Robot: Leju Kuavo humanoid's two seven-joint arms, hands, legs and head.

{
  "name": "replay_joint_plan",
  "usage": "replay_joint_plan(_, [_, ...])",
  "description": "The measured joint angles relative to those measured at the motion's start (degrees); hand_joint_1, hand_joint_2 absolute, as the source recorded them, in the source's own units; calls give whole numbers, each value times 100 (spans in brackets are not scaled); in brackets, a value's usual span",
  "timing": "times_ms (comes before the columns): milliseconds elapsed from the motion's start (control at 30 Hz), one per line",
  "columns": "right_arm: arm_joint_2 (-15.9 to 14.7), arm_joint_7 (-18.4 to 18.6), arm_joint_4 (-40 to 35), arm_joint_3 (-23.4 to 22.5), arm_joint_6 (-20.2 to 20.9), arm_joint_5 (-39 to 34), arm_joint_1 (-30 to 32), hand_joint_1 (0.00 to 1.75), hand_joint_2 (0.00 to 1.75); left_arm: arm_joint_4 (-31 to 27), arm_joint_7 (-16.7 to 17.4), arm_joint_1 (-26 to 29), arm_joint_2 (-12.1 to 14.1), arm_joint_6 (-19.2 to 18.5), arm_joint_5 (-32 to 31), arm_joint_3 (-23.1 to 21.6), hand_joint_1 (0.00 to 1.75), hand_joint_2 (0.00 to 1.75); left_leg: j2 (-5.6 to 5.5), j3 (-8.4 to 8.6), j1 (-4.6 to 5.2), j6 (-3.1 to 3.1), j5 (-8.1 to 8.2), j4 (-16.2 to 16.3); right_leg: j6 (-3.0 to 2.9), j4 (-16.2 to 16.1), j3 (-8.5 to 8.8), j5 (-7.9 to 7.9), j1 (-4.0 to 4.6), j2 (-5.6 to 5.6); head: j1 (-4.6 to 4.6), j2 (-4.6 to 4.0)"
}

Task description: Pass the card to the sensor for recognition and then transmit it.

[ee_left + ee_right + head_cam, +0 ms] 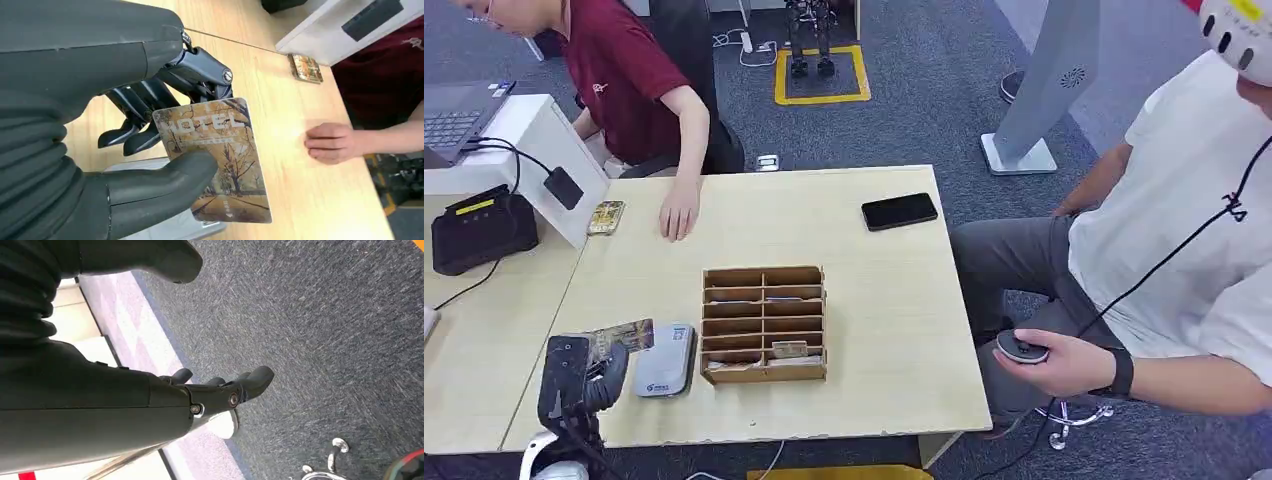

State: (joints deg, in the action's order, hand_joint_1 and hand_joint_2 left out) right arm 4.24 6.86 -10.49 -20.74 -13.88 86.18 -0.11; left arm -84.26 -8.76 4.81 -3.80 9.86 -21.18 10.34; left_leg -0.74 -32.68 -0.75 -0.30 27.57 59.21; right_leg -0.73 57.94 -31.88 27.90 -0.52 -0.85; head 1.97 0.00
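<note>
The left hand (pixel 579 375) hangs over the near left corner of the table (pixel 894 300), pinching the card (pixel 624 336) between thumb (pixel 165 182) and fingers (pixel 150 100); in the left wrist view the card (pixel 217 160), printed with trees and the word HOTEL, stands out past the fingertips, its far end free, the thumb pressed on its face. Just under and beside the card lies the grey sensor (pixel 665 360), flat on the table; whether the card touches it I cannot tell. Right of the sensor stands a wooden rack (pixel 764 322) of slots, with a card in a lower slot. The right hand (pixel 220 390) hangs over grey carpet, fingers loosely apart, holding nothing. Farther off, a person's hand (pixel 679 215) rests flat on the table, with a second card (pixel 606 217) near it by a white stand (pixel 544 150). A black phone (pixel 899 211) lies toward the far right edge.
</note>
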Motion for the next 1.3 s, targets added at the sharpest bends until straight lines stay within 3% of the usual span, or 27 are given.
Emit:
replay_joint_plan(800, [0,0,-2,-4,68,11,-7,0,175,94,343,-32,0,-214,-782,-85,175,175,0,0,0,0,0,0,0,0,-2,0,0,0,0,0])
replay_joint_plan(1300, [13,0,-37,-2,96,11,-17,0,175,542,551,-229,-2,-24,-1659,-280,175,175,1,0,0,0,0,0,0,0,-2,0,0,-2,0,0])
